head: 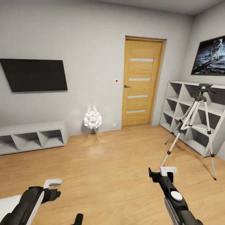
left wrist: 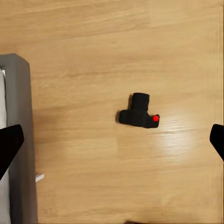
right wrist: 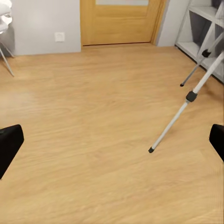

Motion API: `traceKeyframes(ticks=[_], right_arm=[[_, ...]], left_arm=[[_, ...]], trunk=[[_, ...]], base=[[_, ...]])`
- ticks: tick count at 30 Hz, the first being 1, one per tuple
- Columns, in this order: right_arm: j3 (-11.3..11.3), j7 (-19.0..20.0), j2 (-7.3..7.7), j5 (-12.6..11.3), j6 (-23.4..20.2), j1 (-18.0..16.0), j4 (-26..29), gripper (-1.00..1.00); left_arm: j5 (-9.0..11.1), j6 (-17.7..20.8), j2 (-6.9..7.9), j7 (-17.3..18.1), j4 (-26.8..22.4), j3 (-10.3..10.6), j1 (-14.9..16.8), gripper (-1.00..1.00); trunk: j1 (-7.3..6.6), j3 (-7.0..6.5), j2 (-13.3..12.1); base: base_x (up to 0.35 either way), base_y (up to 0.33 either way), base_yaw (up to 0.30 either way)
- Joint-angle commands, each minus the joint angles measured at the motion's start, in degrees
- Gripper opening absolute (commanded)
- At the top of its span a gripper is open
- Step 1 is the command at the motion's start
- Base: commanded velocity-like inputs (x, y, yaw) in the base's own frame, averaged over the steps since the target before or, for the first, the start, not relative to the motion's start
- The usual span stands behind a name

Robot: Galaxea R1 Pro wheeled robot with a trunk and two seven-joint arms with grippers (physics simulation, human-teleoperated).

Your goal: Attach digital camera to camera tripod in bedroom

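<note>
Step in hand, by my reading: pick the camera point(left wrist: 138, 113) off the plank floor point(head: 109, 162). Lower the left gripper point(left wrist: 112, 140) straight down, centred, and close across the body, not the lens. It hangs open above the camera, empty. Right gripper point(right wrist: 112, 140) open too, held forward; tripod point(head: 195, 120) stands at 2 o'clock beside the white shelves point(head: 175, 103).

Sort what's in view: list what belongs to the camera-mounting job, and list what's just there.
Part of the job:
digital camera, lying on the wood floor
camera tripod, standing by the white cube shelves

Just there:
ball-cluster lamp
wall TV
low shelf unit
oak door
astronaut picture
</note>
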State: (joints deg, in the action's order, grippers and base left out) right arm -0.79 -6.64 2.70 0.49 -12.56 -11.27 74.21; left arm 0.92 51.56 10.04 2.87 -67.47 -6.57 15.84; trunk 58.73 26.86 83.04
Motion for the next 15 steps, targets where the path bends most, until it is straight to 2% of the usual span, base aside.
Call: traceKeyframes(ticks=[1, 6, 11, 12, 15], right_arm=[[-0.08, -0.44, 0.03, 0.04, -1.73, -1.80, -0.91, 1.00], [-0.10, -0.92, 0.01, 0.02, -6.65, -8.15, -4.65, 1.00], [-0.67, -0.98, 0.00, -0.03, -8.34, -10.40, -5.86, 1.00], [-1.08, -1.01, -0.02, -0.04, -8.63, -10.79, -6.06, 1.00], [-1.79, -1.04, -0.06, -0.05, -8.93, -11.21, -6.25, 1.00]], left_arm=[[0.04, 0.26, 0.00, 0.81, -0.52, -0.08, 0.25, 1.00], [0.07, 0.26, 0.05, 4.43, -4.62, -0.12, 0.95, 1.00], [0.11, 0.34, 0.12, 9.29, -11.07, -1.13, 1.18, 1.00], [0.09, 0.35, 0.07, 11.17, -12.99, -1.91, 1.22, 1.00], [0.06, 0.42, 0.07, 13.93, -15.10, -3.18, 1.27, 1.00]], trunk=[[0.00, 0.07, 0.04], [0.00, 0.07, 0.04], [0.00, 0.07, 0.04], [0.00, 0.07, 0.04], [0.00, 0.07, 0.04]], base=[[0.000, 0.000, 0.000], [0.000, 0.000, 0.000], [0.000, 0.000, 0.000], [0.000, 0.000, 0.000], [0.000, 0.000, 0.000]])
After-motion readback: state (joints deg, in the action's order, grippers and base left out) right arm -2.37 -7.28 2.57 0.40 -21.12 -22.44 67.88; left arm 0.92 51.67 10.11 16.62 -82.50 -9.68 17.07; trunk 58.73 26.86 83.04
